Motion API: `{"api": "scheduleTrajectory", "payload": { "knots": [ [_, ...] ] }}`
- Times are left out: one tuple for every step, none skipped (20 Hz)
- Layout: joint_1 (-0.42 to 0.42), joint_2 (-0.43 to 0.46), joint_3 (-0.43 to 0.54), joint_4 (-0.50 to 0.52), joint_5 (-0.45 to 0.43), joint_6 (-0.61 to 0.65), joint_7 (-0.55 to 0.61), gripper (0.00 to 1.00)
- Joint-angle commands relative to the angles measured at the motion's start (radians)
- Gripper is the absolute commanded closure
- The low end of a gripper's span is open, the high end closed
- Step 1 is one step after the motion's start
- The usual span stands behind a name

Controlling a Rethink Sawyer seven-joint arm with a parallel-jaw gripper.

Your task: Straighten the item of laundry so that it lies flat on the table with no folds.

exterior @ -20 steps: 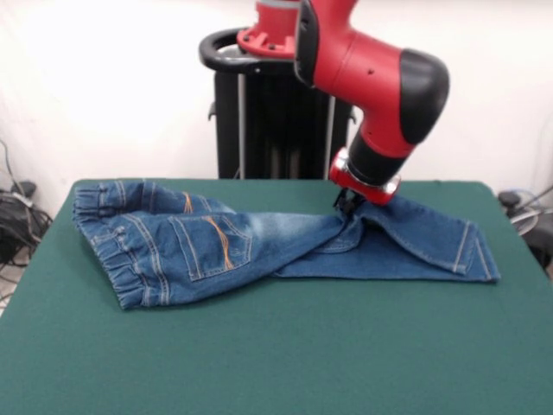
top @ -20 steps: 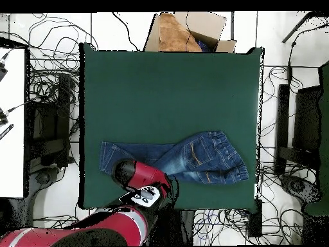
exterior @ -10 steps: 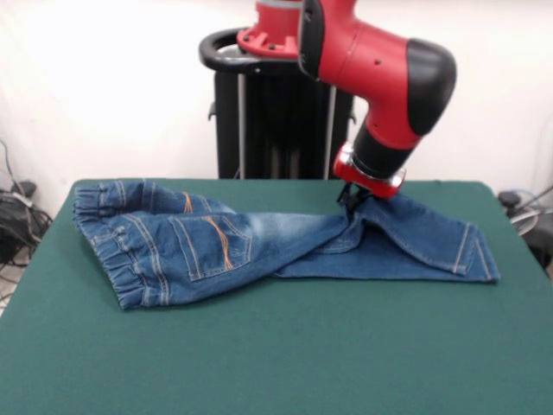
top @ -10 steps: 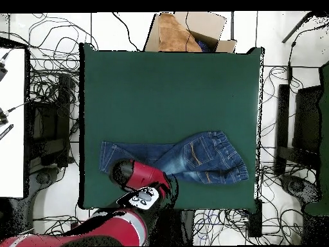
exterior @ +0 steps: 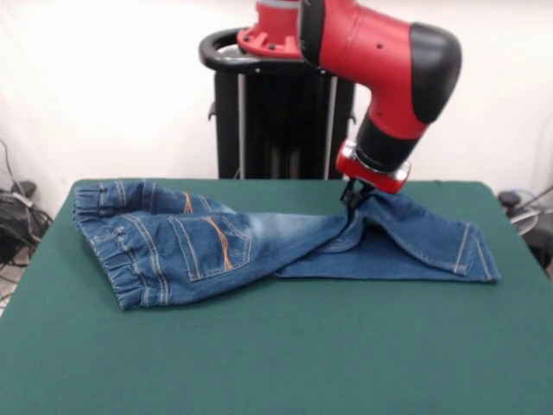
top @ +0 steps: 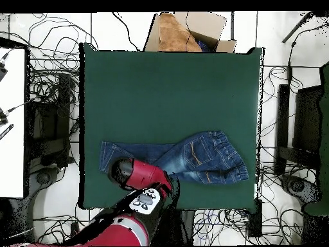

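On the far half of the green counter (exterior: 285, 363), in the front view, the jeans (exterior: 216, 246) lie crosswise with the gathered waistband at the left and the legs folded over each other toward the right; the pincer (exterior: 352, 201) is rising slowly at the fabric where the legs cross, and I cannot tell whether it is apart or together. From overhead, the jeans (top: 193, 157) sit near the counter's (top: 167, 83) bottom edge, the red arm (top: 138, 175) covering their lower left part and hiding the pincer.
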Motion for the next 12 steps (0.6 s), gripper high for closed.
{"api": "scheduleTrajectory", "payload": {
  "knots": [
    [-0.016, -0.028, 0.057, -0.059, -0.002, 0.101, 0.176, 1.00],
    [-0.014, -0.030, 0.053, -0.067, 0.000, 0.109, 0.180, 1.00],
    [-0.013, -0.032, 0.049, -0.075, 0.001, 0.118, 0.185, 1.00],
    [-0.013, -0.034, 0.046, -0.082, 0.003, 0.123, 0.189, 1.00],
    [-0.013, -0.037, 0.044, -0.089, 0.005, 0.128, 0.193, 1.00],
    [-0.012, -0.040, 0.037, -0.100, 0.005, 0.138, 0.196, 1.00],
    [-0.011, -0.043, 0.030, -0.110, 0.004, 0.149, 0.199, 1.00],
    [-0.013, -0.049, 0.025, -0.118, 0.003, 0.160, 0.199, 1.00],
    [-0.014, -0.052, 0.020, -0.127, 0.001, 0.170, 0.199, 1.00],
    [-0.016, -0.058, 0.015, -0.138, -0.002, 0.186, 0.198, 1.00],
    [-0.017, -0.061, 0.014, -0.141, -0.003, 0.191, 0.198, 1.00],
    [-0.017, -0.064, 0.009, -0.146, -0.007, 0.203, 0.196, 1.00]
  ]
}}
